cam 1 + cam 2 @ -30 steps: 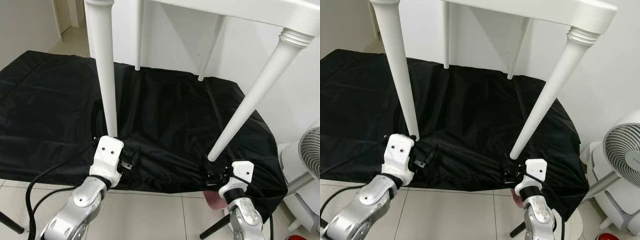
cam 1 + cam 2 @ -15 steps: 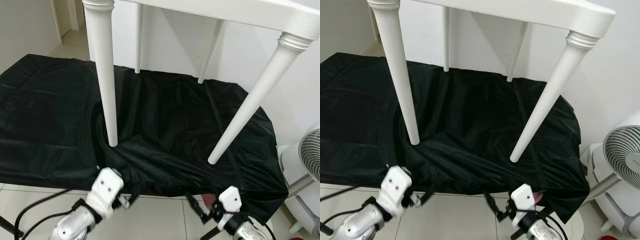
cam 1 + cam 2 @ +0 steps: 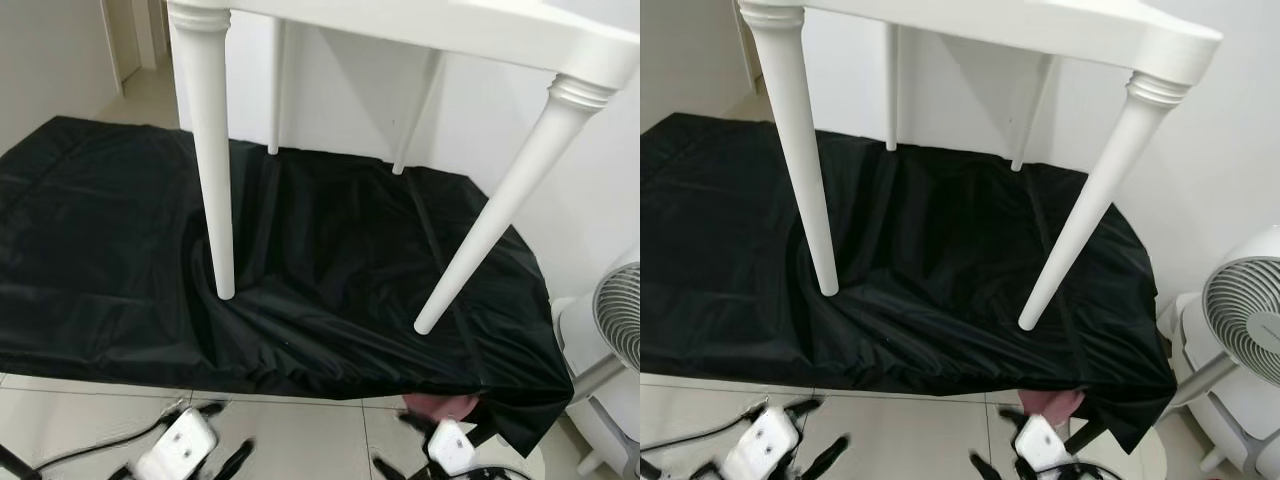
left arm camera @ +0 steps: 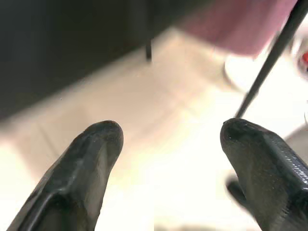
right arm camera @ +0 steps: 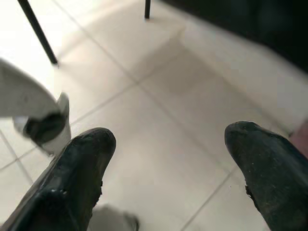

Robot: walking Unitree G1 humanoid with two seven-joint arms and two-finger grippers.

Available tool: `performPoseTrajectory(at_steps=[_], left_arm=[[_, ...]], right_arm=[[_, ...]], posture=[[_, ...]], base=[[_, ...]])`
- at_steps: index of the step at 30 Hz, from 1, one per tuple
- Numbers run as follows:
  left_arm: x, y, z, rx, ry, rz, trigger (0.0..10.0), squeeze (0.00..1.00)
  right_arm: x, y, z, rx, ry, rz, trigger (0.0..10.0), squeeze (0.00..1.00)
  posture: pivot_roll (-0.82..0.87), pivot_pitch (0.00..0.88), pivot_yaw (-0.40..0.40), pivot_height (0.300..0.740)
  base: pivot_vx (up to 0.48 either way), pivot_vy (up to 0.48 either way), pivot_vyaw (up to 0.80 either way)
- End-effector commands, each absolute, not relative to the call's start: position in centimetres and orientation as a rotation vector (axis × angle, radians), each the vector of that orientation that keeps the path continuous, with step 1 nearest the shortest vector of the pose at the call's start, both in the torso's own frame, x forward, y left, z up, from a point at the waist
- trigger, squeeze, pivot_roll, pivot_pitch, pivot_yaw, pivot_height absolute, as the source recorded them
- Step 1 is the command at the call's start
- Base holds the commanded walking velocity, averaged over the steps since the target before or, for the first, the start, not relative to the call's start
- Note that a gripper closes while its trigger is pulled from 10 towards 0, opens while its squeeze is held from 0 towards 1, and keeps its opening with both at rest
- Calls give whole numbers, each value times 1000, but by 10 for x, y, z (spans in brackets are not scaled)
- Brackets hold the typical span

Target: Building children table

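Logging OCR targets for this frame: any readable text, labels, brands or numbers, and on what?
None readable.
White plastic children's table: no markings.
Black fabric sheet: plain.
White pedestal fan: a faint grey mark at the grille's centre, too small to read.
Left claw, right claw: no print.

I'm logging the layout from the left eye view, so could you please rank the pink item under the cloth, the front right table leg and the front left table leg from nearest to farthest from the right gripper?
From the right gripper:
1. Pink item, just above it at the black cloth's edge.
2. Front right table leg, farther up, foot on the cloth.
3. Front left table leg, away on the left.
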State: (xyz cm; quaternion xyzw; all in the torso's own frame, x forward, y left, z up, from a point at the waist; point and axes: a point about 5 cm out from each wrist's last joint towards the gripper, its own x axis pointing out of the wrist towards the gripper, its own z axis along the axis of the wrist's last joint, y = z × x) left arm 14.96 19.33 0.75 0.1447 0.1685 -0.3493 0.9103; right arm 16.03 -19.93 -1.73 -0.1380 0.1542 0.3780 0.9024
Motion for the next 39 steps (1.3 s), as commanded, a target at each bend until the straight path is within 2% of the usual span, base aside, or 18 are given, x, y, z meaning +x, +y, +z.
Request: performPoseTrajectory(at_steps=[1,8,10,13,14,15,17,18,29,39], left_arm=[[149,190,3,286,355,-748,10000,0],[143,192,-12,255,420,-710,10000,0],[136,200,-45,184,592,-544,10000,0],[136,200,-45,184,592,-544,10000,0],[131,208,-71,142,762,-361,10000,0],[130,212,-78,144,820,-281,10000,0],[130,212,-78,144,820,-281,10000,0],[130,218,-87,142,906,-177,10000,0],[147,216,-90,153,984,-106,10000,0],[156,195,-93,143,1006,-162,10000,0]], right_arm=[[161,-203,-21,-292,341,756,10000,0],[155,-209,-34,-262,422,676,10000,0],[147,-217,-58,-202,595,459,10000,0],[147,-217,-58,-202,595,459,10000,0],[143,-223,-75,-126,743,227,10000,0],[142,-225,-79,-84,781,131,10000,0],[142,-225,-79,-84,781,131,10000,0],[139,-226,-85,-22,847,16,10000,0],[138,-205,-95,-27,939,0,10000,0],[143,-180,-98,-74,970,73,10000,0]], posture=[[26,1,-98,740],[27,0,-100,740],[20,0,-91,740],[20,0,-91,740],[10,0,-73,740],[8,0,-67,740],[8,0,-67,740],[0,0,-49,740],[-15,0,-9,740],[-18,0,38,740]], base=[[0,0,0],[0,0,0],[0,0,0],[0,0,0],[0,0,0],[0,0,0],[0,0,0],[0,0,0],[0,0,0],[0,0,0]])
